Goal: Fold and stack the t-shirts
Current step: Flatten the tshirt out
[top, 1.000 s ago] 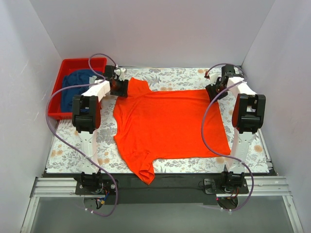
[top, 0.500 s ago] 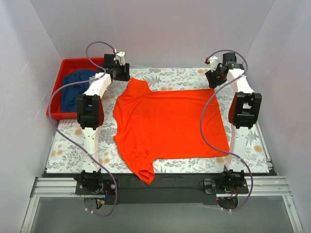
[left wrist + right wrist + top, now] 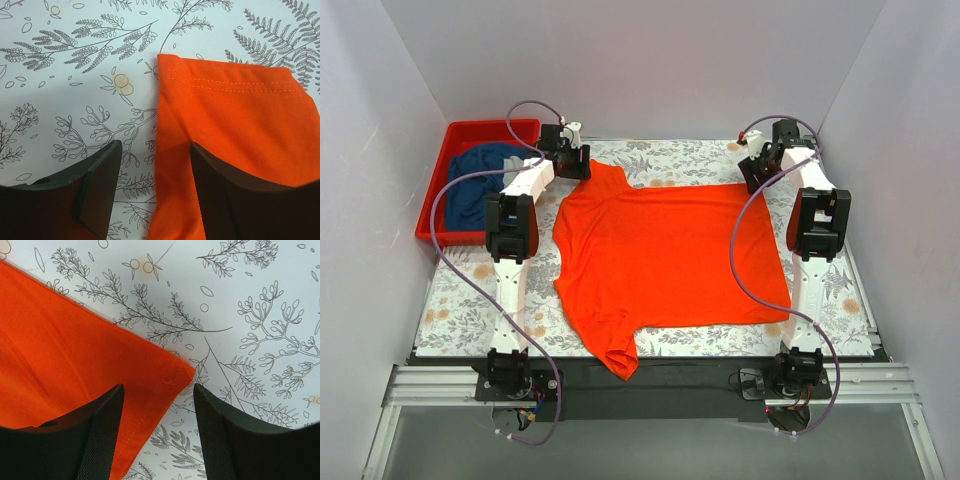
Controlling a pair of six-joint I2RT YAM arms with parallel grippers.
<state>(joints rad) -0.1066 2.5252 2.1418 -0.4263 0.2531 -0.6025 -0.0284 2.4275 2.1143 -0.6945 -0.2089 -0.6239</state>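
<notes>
While the orange t-shirt (image 3: 665,260) lies spread flat across the flowery tabletop (image 3: 470,290), both arms reach to its far edge. The left gripper (image 3: 155,150) hangs over the far sleeve, jaws apart, with the sleeve's side edge showing in the gap and nothing pinched. Same deal on the other side: the right gripper (image 3: 157,390) is spread wide over the shirt's far hem corner, grabbing nothing. The dark blue t-shirt (image 3: 480,185) sits bunched up in the red bin (image 3: 450,140) at far left.

The bin (image 3: 485,125) stands just left of the left end effector (image 3: 155,145); bare table (image 3: 670,155) lies open beyond the shirt (image 3: 660,260).
</notes>
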